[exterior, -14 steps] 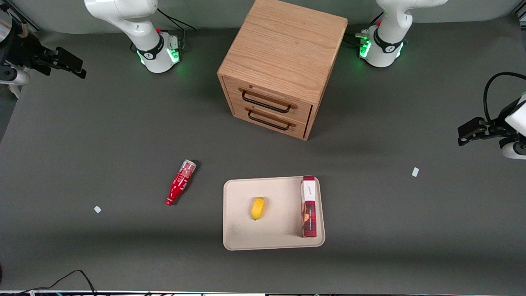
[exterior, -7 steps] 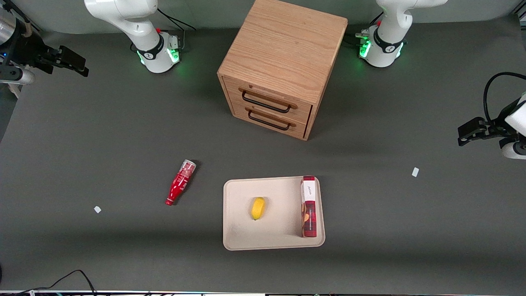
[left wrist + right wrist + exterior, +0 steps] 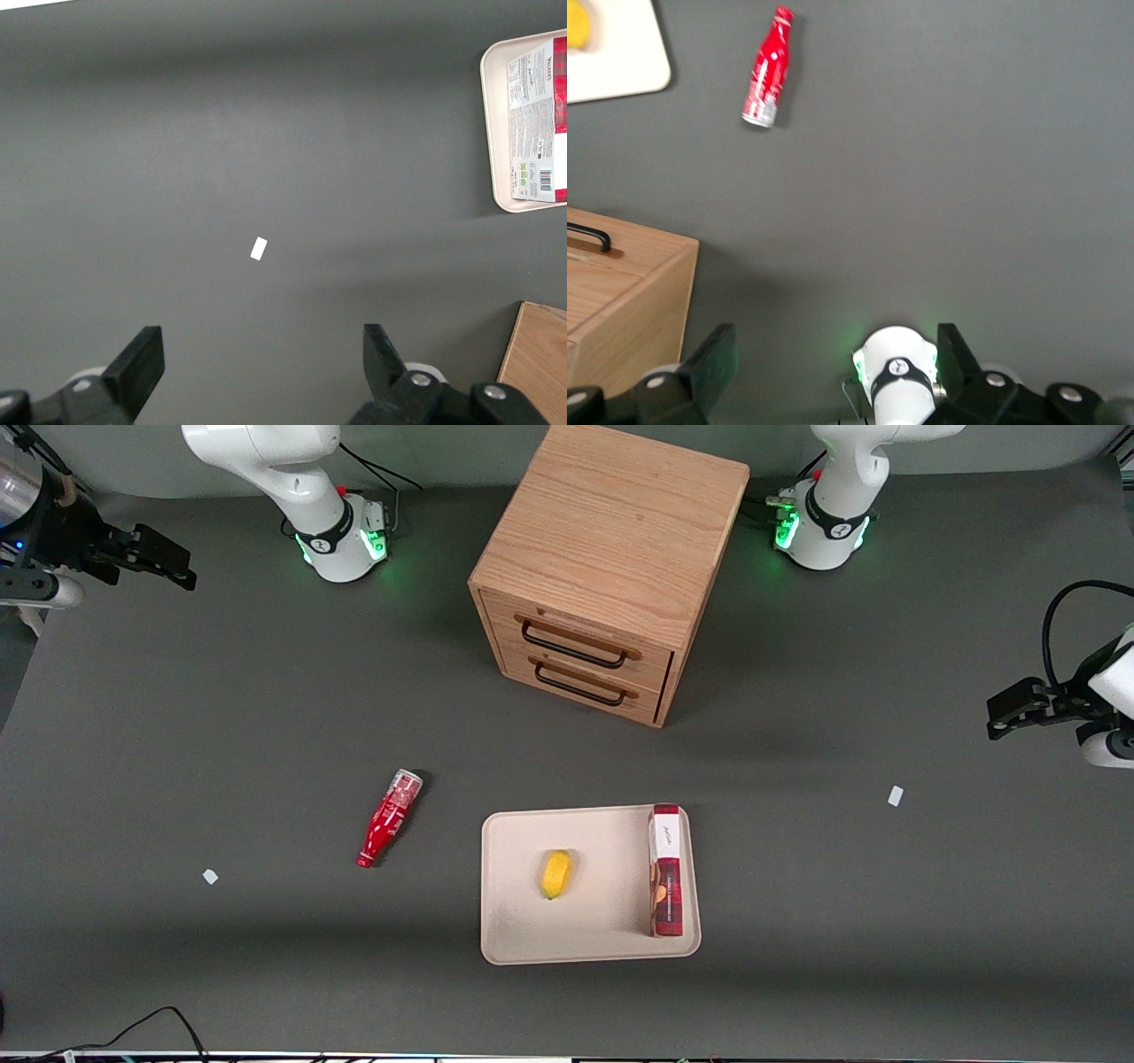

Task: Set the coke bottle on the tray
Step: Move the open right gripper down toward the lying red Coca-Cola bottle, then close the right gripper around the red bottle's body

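The coke bottle (image 3: 390, 817) is a small red bottle with white script, and it lies on its side on the dark table beside the tray. Its red cap points toward the front camera. It also shows in the right wrist view (image 3: 767, 69). The beige tray (image 3: 514, 930) lies flat, nearer the front camera than the cabinet, and its corner shows in the right wrist view (image 3: 620, 62). My gripper (image 3: 177, 571) hangs open and empty above the working arm's end of the table, far from the bottle and farther from the front camera. Its fingers stand wide apart in the right wrist view (image 3: 837, 354).
A wooden drawer cabinet (image 3: 611, 567) stands mid-table, both drawers shut. On the tray lie a yellow fruit (image 3: 556, 873) and a red-and-white box (image 3: 665, 870). Small white scraps (image 3: 210, 876) (image 3: 895, 795) lie on the table. A cable (image 3: 151, 1023) runs by the front edge.
My gripper has edged a little inward over the table toward the cabinet. The bottle, the tray and its contents have not moved.
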Tool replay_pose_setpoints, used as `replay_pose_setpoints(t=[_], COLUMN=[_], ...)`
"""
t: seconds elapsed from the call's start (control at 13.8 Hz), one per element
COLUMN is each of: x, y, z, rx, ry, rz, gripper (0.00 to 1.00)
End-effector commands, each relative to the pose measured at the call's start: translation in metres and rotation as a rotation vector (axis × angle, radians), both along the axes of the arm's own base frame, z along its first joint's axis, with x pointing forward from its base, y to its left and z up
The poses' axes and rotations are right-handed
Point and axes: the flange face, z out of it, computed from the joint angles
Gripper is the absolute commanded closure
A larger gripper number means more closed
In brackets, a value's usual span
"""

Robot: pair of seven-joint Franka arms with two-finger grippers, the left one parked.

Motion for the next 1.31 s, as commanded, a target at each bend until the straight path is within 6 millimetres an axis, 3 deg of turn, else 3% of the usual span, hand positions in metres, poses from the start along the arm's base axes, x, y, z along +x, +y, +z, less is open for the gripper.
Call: replay_pose_setpoints(t=[0.0,0.07,0.22,0.44,0.58,0.65,0.73,0.87,1.02,1.23], x=[0.036,0.048,0.070,0.105,0.115,0.117,0.116,0.114,0.123,0.134], y=[0.016,0.021,0.051,0.096,0.115,0.115,0.112,0.109,0.108,0.110], z=[0.010,0.000,-0.027,-0.118,-0.183,-0.216,-0.272,-0.330,-0.374,-0.420], rx=[0.072,0.085,0.088,0.039,0.012,0.008,-0.030,-0.063,-0.077,-0.072], ry=[-0.015,0.005,0.012,0.121,0.151,0.154,0.127,0.097,0.057,0.013], rz=[-0.058,-0.113,-0.198,-0.367,-0.448,-0.467,-0.468,-0.464,-0.476,-0.498], gripper=[0.00,0.00,0.00,0.00,0.00,0.00,0.00,0.00,0.00,0.00])
